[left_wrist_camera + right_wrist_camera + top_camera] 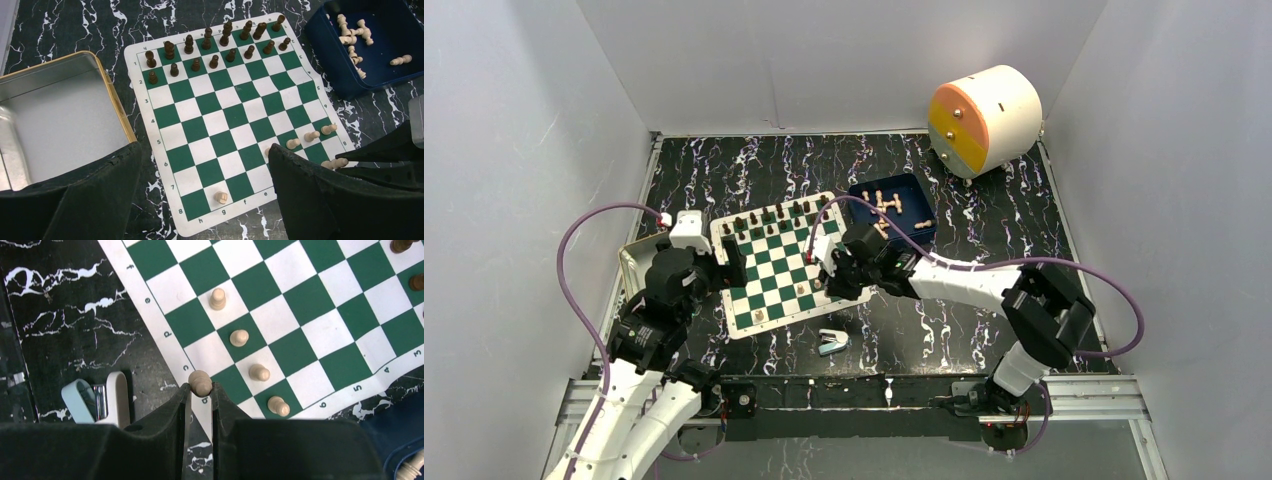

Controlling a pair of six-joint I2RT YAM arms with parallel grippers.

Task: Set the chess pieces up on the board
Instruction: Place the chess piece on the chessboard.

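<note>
The green and white board [769, 285] lies left of centre. Two rows of dark pieces [215, 47] stand along its far edge. Three light pawns [239, 337] and one more [278, 405] stand in a line near its right edge, and a lone light piece [220, 197] stands on the near row. My right gripper [201, 389] is shut on a light piece [200, 382] over the board's white border at the near right corner [824, 285]. My left gripper [204, 150] is open and empty, above the board's left part [729, 268].
A dark blue tray [861, 190] with several loose light pieces [350, 35] sits behind the board's right corner. An open metal tin [55, 120] lies left of the board. A light-blue stapler-like object [832, 342] lies in front. A white and orange drum [984, 120] stands at the back right.
</note>
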